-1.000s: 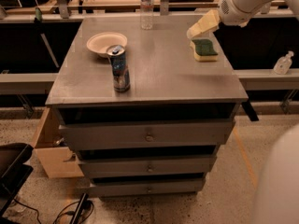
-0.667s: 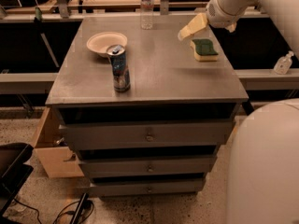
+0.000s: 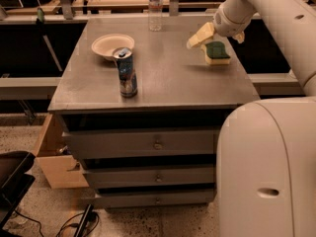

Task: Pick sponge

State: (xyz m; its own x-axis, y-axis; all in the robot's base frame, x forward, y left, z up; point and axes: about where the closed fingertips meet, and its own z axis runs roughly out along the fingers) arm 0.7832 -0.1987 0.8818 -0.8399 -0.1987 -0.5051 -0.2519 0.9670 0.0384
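Observation:
The sponge (image 3: 217, 52) lies flat on the grey table top (image 3: 173, 78) near its right back corner, dark green side up over pale yellow foam. My gripper (image 3: 215, 41) hangs from the white arm directly over and just behind the sponge. It is open, with one pale yellow finger (image 3: 199, 36) to the sponge's left and the other showing at its right. Nothing is held.
A white bowl (image 3: 112, 45) and a blue drink can (image 3: 126, 72) stand on the left half of the table. A clear bottle (image 3: 155, 8) stands at the back edge. Drawers sit under the top. My white body (image 3: 266, 172) fills the lower right.
The arm has swung left and lowered, so the gripper went from the sponge's right rear to over it. More of my body is in view. The sponge has not moved.

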